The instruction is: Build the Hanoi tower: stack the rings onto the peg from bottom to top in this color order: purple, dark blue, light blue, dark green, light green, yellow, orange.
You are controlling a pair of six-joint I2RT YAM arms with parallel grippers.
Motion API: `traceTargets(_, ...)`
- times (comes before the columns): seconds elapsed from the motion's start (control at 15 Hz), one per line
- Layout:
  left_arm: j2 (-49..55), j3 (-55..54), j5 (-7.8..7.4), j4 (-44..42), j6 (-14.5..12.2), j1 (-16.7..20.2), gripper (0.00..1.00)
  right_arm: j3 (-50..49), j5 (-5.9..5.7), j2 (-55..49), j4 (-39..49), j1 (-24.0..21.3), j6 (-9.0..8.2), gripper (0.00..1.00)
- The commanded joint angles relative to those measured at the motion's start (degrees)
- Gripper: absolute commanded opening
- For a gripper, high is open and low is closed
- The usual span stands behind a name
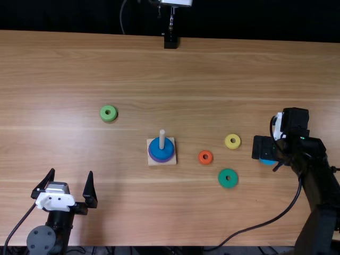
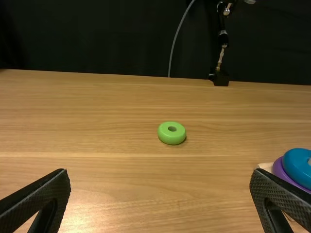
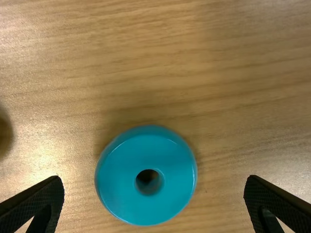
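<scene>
Black at the near left, seeing the left gripper (image 1: 71, 171) over the wooden table (image 1: 159, 212), spreading its fingers far apart and holding nothing. Farther back and slightly right, finding the light green ring (image 1: 104, 115) lying flat on the wood. Next, near the middle, looking at the pale square base (image 1: 151, 162) with its upright peg (image 1: 162, 139); seeing the purple ring (image 1: 154, 159) around the peg at the bottom and the dark blue ring (image 1: 162, 154) directly on top of it. Rightward, finding the orange ring (image 1: 201, 158) apart from the base, then the dark green ring (image 1: 222, 179) nearer the front edge and the yellow ring (image 1: 228, 143) farther back, all lying separately on the table. Finally, seeing the light blue ring (image 3: 146, 204) flat on the wood, lying below the right gripper (image 1: 263, 149); in the right wrist view, noting the fingers standing widely parted, touching neither side of the ring and gripping nothing.
</scene>
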State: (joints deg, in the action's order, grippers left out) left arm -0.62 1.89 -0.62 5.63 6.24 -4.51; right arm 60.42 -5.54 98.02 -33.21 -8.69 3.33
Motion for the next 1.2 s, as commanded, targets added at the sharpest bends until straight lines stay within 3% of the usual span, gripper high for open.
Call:
traceTargets(0.0,0.6,-1.9,-0.12,0.2,-0.2,-0.1,1.00,1.4,-0.26,1.7,0.0,-0.8,0.36,1.00)
traceTargets(1.13,0.6,-1.9,-0.12,0.3,-0.2,0.0,1.00,1.4,-0.26,6.2,4.9,-0.7,0.25,1.00)
